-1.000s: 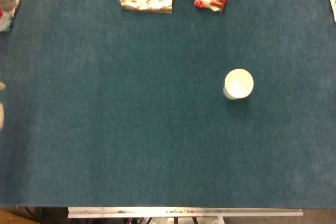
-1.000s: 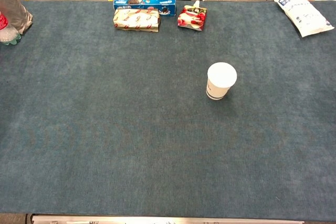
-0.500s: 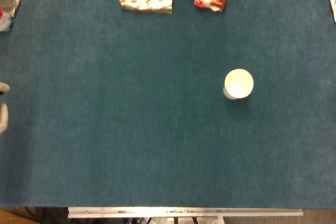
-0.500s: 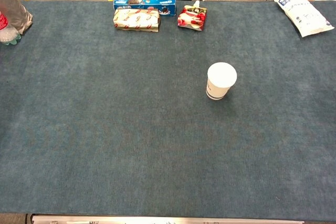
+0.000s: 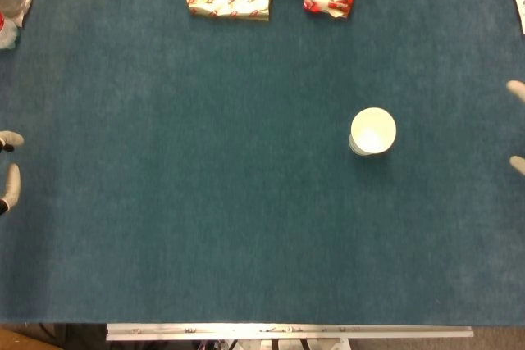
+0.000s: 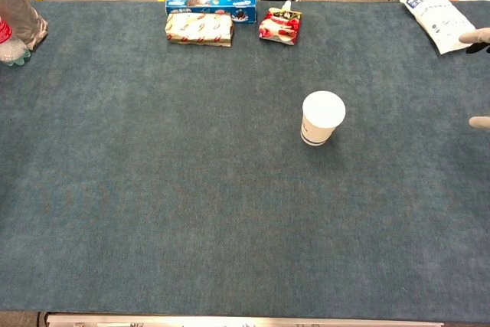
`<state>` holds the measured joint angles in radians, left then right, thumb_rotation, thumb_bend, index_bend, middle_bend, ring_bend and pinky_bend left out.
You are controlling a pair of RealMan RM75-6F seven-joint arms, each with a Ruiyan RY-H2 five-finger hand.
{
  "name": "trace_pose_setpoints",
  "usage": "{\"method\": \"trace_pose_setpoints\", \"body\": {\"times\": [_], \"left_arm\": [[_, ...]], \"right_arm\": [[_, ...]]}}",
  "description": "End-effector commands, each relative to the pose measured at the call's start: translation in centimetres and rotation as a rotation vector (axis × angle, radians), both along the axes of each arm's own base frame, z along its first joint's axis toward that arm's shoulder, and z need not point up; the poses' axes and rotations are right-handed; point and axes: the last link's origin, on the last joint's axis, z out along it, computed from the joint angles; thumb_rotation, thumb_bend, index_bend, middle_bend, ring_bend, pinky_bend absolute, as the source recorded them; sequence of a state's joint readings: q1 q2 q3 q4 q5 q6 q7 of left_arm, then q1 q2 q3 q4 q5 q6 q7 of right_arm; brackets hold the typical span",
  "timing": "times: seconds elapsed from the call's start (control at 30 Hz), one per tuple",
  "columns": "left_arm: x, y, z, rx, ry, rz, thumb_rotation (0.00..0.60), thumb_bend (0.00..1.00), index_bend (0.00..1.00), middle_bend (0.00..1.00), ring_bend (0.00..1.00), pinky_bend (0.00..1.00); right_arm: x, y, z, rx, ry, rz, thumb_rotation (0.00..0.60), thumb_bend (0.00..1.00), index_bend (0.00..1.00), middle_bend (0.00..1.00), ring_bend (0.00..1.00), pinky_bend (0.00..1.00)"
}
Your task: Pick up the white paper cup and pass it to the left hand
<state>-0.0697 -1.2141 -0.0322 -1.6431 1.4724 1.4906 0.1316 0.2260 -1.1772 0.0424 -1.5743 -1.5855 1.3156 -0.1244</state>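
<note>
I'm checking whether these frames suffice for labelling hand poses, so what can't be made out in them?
- Right hand: only fingertips show at the right edge of both views; palm and arm are cut off.
- Left hand: only fingertips at the head view's left edge; absent from the chest view.
- White paper cup: bottom inside too washed out to judge contents.
- White packet: print too small.

Even, soft overhead light; you get both views clear and fairly sharp.

Your head view shows the dark blue felt-like table cover (image 5: 205, 227) evenly lit, with no glare. The white paper cup (image 5: 373, 130) reads bright, nearly washed out inside, and casts only a faint shadow at its base. In your chest view the cover looks paler and greyer, and the cup's (image 6: 322, 117) rim stays crisp. The pale fingertips (image 5: 517, 90) at the frame's right edge look slightly soft.
</note>
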Motion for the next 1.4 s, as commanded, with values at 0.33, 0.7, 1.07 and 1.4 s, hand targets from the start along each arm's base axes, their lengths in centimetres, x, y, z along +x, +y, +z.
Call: {"method": "trace_pose_setpoints", "body": {"times": [0.33, 0.7, 1.07, 1.4], "left_arm": [[-0.3, -0.1, -0.5, -0.01, -0.013, 0.022, 0.6, 0.51, 0.36, 0.45, 0.3, 0.56], [-0.5, -0.2, -0.7, -0.021, -0.005, 0.022, 0.6, 0.51, 0.36, 0.45, 0.31, 0.56], [-0.9, -0.6, -0.9, -0.031, 0.024, 0.023, 0.6, 0.51, 0.36, 0.45, 0.31, 0.57], [-1.4, -0.9, -1.2, -0.036, 0.027, 0.033, 0.6, 0.51, 0.36, 0.46, 0.31, 0.57]], "right_arm": [[4.9, -4.2, -3.6, 0.133, 0.133, 0.136, 0.6, 0.0, 0.12, 0.07, 0.04, 0.23], [7.8, -5.9, -7.3, 0.244, 0.139, 0.197, 0.6, 0.0, 0.09, 0.02, 0.0, 0.2], [9.6, -6.7, -10.7, 0.317, 0.168, 0.239, 0.6, 0.0, 0.09, 0.01, 0.0, 0.2], [10.2, -7.7, -12.3, 0.369, 0.134, 0.193, 0.6, 0.0, 0.18, 0.01, 0.0, 0.2]]}}
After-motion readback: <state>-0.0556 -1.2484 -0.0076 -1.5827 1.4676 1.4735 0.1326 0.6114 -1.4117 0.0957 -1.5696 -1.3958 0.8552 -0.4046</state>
